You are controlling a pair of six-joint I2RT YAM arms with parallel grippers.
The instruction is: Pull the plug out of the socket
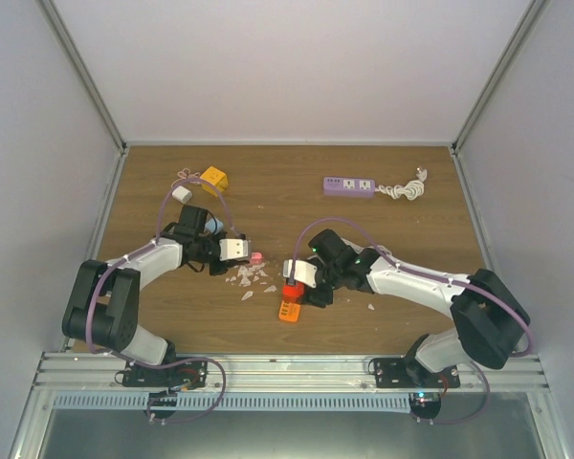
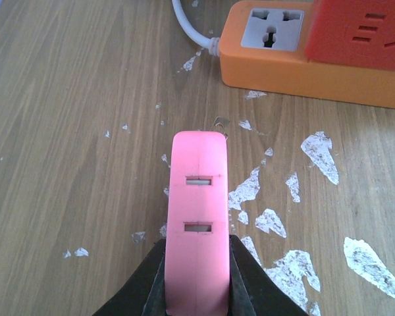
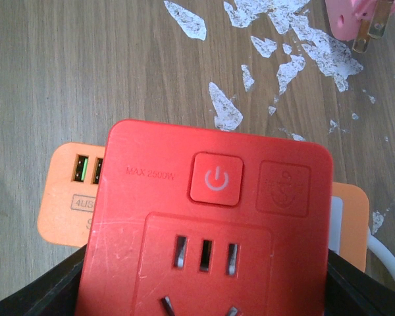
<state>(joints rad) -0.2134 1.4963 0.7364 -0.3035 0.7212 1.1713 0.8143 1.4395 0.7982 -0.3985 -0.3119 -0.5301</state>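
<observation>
- Your left gripper (image 2: 197,251) is clamped on the pink plug (image 2: 197,210). A finger presses each of its long sides, and most of the plug body sticks out ahead of the fingertips.
- The plug is out of the socket. From the left wrist you see bare table (image 2: 72,131) between the plug's far end and the orange power strip (image 2: 283,62), which lies ahead of that tool and off to its right.
- A bit of metal shows just past the plug's far end. From the right wrist you can see the prongs (image 3: 372,26) plainly, bare and touching nothing.
- Your right gripper (image 3: 207,286) is closed on the red socket block (image 3: 217,217), with a dark finger against each side of it. The block sits on top of the orange strip, directly under that tool.
- From the right tool, the pink plug is ahead and to the right, well apart from the red block.
- A white cable (image 2: 187,26) leaves the near end of the orange strip, ahead of the left tool.
- White flecks (image 2: 316,148) are scattered on the wood between the two tools.
- Far ahead of both tools, by the back wall, lies a purple power strip (image 1: 349,185).
</observation>
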